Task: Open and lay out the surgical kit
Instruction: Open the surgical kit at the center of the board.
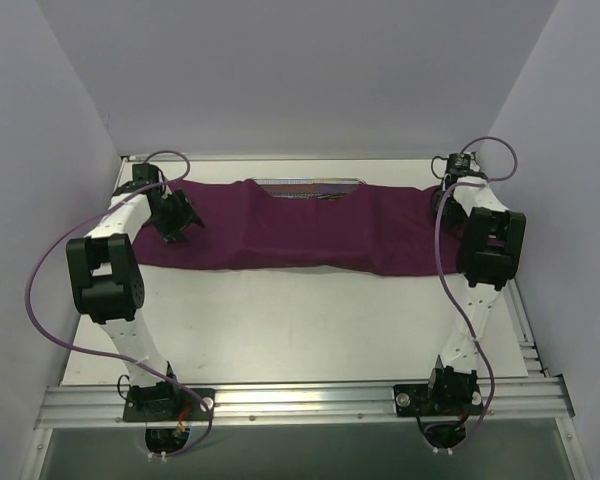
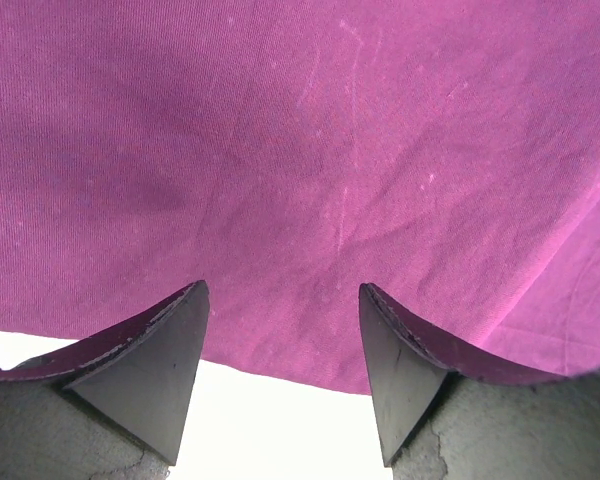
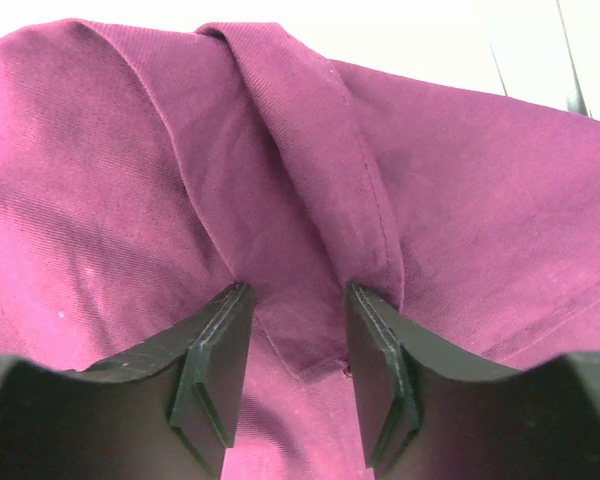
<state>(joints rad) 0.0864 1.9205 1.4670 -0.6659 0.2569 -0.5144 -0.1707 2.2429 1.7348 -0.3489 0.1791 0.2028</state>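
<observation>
The dark purple cloth wrap [image 1: 310, 235] lies spread in a wide band across the far half of the table. The silver wire-mesh tray [image 1: 305, 186] peeks out at the cloth's far edge; the cloth covers most of it. I cannot make out the instruments. My left gripper [image 1: 183, 222] is open and empty over the cloth's left end; in the left wrist view [image 2: 283, 290] its tips sit just past the cloth's edge [image 2: 300, 150]. My right gripper [image 1: 446, 193] is at the cloth's right end, jaws apart either side of a folded, hemmed corner [image 3: 310, 230], not pinching it [image 3: 295, 290].
The white table top [image 1: 300, 320] runs from the cloth to the metal rail [image 1: 300, 402] that carries both arm bases. Purple cables [image 1: 40, 290] loop beside each arm. White walls close the left, right and back.
</observation>
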